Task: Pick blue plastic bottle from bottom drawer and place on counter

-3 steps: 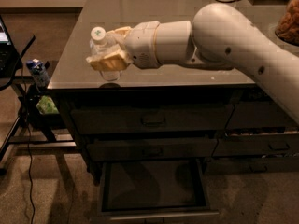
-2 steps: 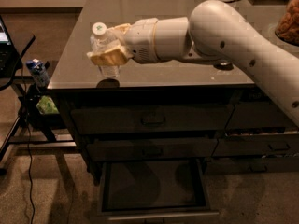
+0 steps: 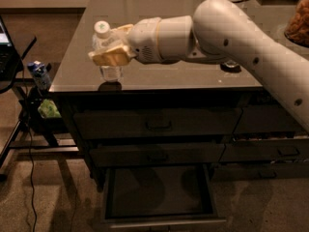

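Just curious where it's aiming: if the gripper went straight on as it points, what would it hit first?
Likely nothing soon. The gripper, shut on the blue plastic bottle above the counter, points left in the picture, past the counter's edge into open air; depth is unclear.

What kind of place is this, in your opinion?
Probably an office kitchen or break room: a glossy counter over drawers, and a jar, seemingly of snacks. The gripper holds the bottle above the counter's front corner.
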